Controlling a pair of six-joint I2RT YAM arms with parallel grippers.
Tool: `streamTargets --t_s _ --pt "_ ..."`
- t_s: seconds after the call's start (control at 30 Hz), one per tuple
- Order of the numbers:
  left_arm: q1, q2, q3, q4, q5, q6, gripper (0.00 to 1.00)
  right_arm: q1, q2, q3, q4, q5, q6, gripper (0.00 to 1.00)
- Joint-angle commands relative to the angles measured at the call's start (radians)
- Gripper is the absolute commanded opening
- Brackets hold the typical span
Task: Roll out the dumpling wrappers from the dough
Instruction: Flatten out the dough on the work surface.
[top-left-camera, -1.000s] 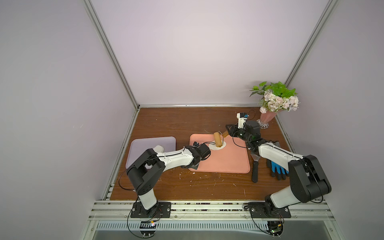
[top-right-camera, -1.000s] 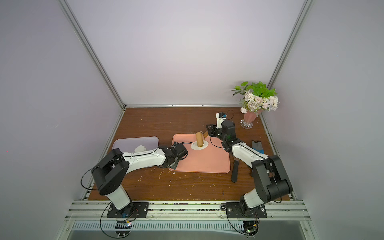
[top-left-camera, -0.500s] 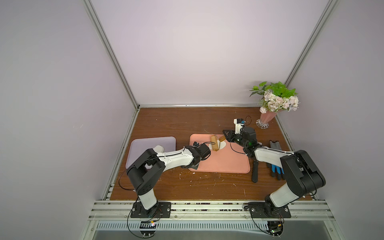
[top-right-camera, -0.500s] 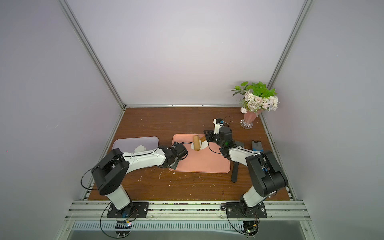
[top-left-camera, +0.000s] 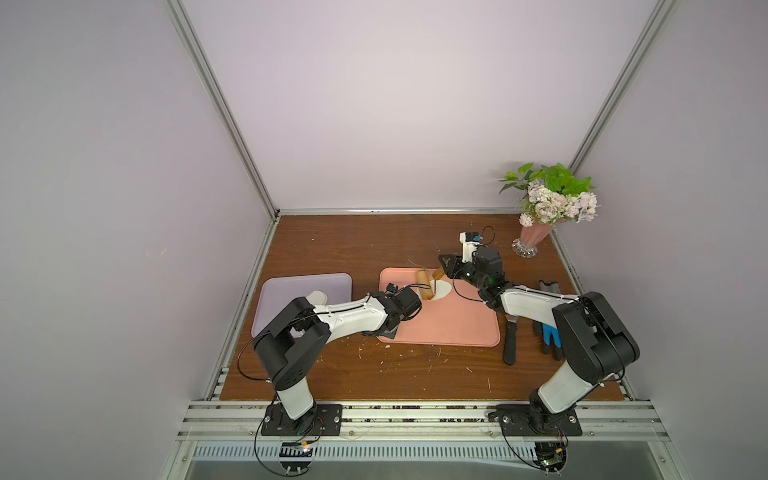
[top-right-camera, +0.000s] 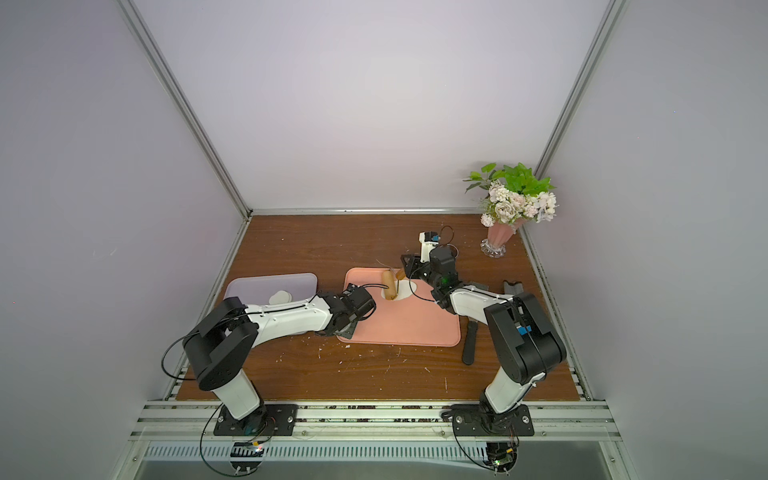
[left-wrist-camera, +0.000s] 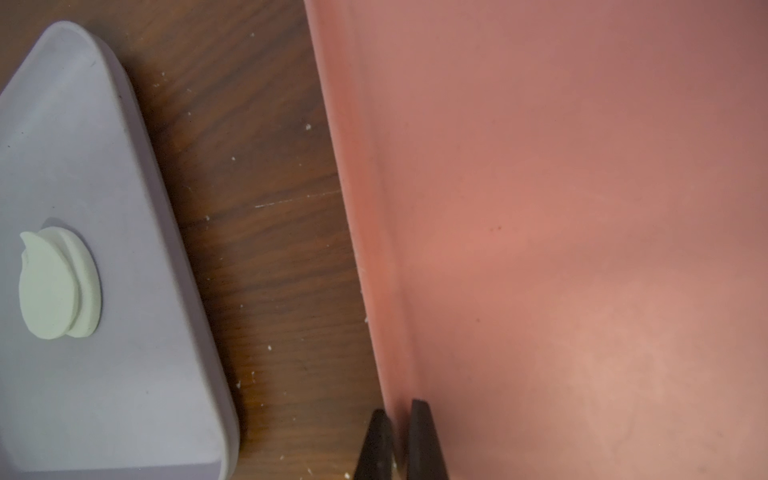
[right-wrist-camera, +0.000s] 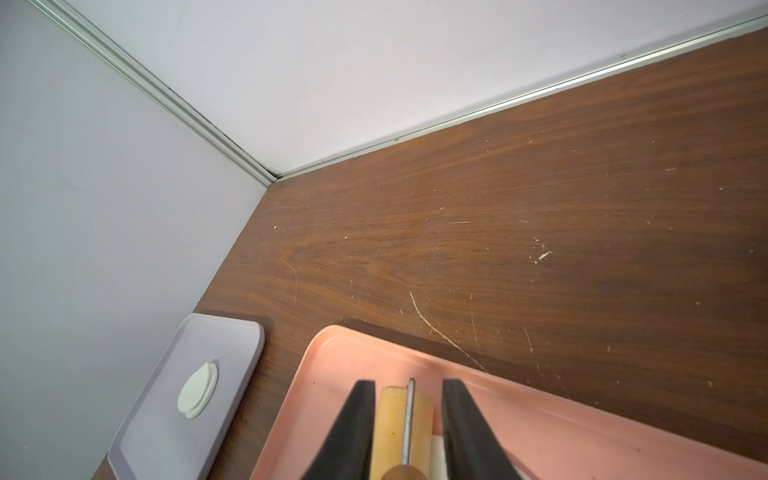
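Right gripper (right-wrist-camera: 408, 390) pinches the wooden roller (right-wrist-camera: 390, 428) by its handle. The barrel lies on the thin white dough (top-left-camera: 444, 289) sheet at the far part of the pink tray (left-wrist-camera: 582, 208). Left gripper (left-wrist-camera: 398, 409) is pressed together, pinching that tray's left rim. Two stacked dumpling wrappers (left-wrist-camera: 50, 286) sit on the lilac tray (left-wrist-camera: 104, 374) beside it.

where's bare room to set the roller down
Free: pink tray, near right part, this side of the dough; table strip between trays and back wall; purple tray around the wrappers. Crowded: right of the pink tray, with the right arm and black-handled utensil.
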Motion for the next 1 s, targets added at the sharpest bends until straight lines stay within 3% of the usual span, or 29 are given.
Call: streamTargets --t_s 0.0,0.53,0.83,0.97 --pt "-0.015 0.032 -0.016 -0.014 0.038 0.022 0.00 0.040 0.094 -0.066 -0.248 0.059 -0.079 0.00" --pt "-0.009 0.034 -0.018 -0.014 0.038 0.020 0.00 0.084 0.106 -0.054 -0.211 0.041 -0.043 0.00" --pt "-0.003 0.034 -0.021 -0.015 0.037 0.018 0.00 0.081 -0.016 0.051 -0.087 -0.217 -0.028 0.00" --pt "0.000 0.033 -0.020 -0.014 0.037 0.017 0.00 0.057 -0.097 0.042 -0.027 -0.223 -0.004 0.00"
